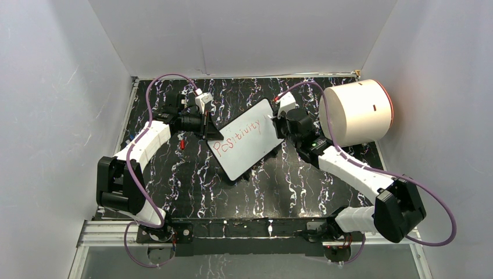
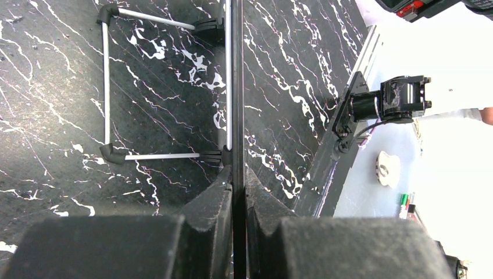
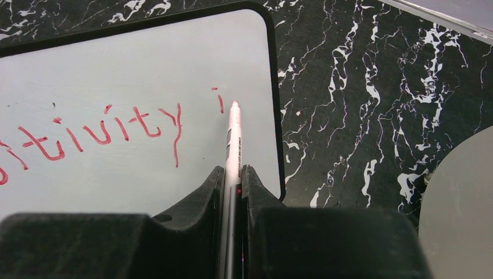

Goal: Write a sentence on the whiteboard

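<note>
The whiteboard [image 1: 251,152] lies slanted on the black marbled table, with the sentence [image 1: 238,135] reading "Positivity" in red. My left gripper [image 1: 206,125] is shut on the board's upper left edge. In the left wrist view the board [image 2: 237,87] shows edge-on between the gripper's fingers [image 2: 236,174], its wire stand [image 2: 107,87] off to the left. My right gripper [image 1: 279,121] is shut on a white marker [image 3: 233,145]. The marker's red tip rests at the whiteboard [image 3: 145,64] beside a short fresh stroke after "tivity" [image 3: 116,131], close to the right frame. The right gripper [image 3: 232,172] hides the marker's rear.
A big white cylinder [image 1: 356,113] lies at the back right, just behind my right arm, and its edge [image 3: 459,203] shows in the right wrist view. A small red object [image 1: 182,143] sits on the table under my left arm. White walls enclose the table.
</note>
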